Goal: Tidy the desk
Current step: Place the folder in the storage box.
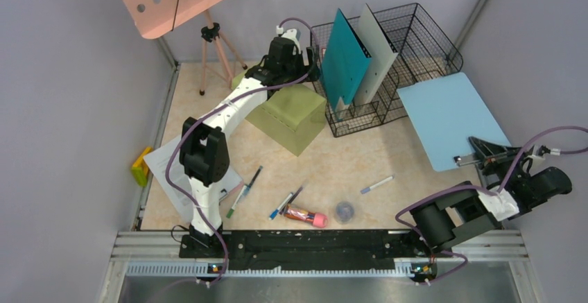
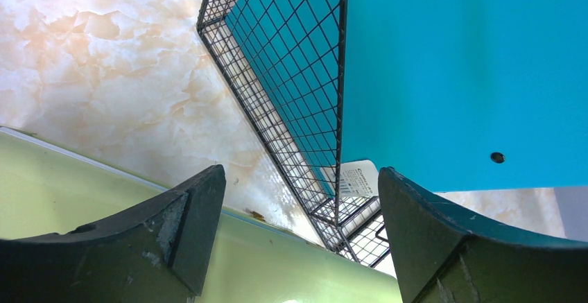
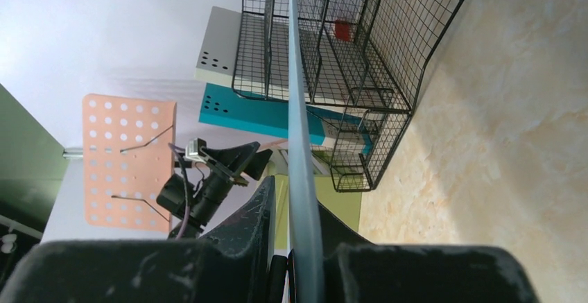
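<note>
**Blue folder pinched, rack waiting**

The desk (image 1: 333,161) fills the middle of the top view. Loose pens (image 1: 243,192) lie on it at 6 o'clock. The right claw (image 1: 480,152) is pressed onto the near edge of the blue folder (image 1: 444,112) at 3 o'clock. An edge grip probably serves to tip the folder upright for the wire rack (image 1: 419,36) at 1 o'clock. The left claw (image 1: 307,57) is spread and holds nothing. It hangs over the green box (image 1: 291,112) at 12 o'clock, just beside the teal folder (image 1: 343,60) standing in the rack. From there it could steady that folder.
</note>
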`<state>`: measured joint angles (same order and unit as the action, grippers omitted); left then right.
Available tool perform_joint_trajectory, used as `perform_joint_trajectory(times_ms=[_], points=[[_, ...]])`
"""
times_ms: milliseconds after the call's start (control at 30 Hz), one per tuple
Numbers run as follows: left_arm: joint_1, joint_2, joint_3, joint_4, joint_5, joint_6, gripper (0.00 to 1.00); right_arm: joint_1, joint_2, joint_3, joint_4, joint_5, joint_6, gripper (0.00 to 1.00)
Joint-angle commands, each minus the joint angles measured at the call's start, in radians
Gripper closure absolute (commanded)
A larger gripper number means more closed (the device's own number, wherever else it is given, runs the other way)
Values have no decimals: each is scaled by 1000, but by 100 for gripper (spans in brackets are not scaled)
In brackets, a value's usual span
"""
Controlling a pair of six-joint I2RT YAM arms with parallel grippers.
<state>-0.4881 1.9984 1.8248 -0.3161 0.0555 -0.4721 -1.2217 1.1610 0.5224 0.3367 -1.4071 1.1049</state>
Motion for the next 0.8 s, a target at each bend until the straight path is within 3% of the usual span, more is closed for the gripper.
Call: perform_joint_trajectory(times_ms=[0,767], points=[[-2,-24,1,-30,-5,3,14,33,-6,-6,188,14,141,100],[-3,-31,-3,-28,-7,2,14,80,-109,-45,30,11,64,100]])
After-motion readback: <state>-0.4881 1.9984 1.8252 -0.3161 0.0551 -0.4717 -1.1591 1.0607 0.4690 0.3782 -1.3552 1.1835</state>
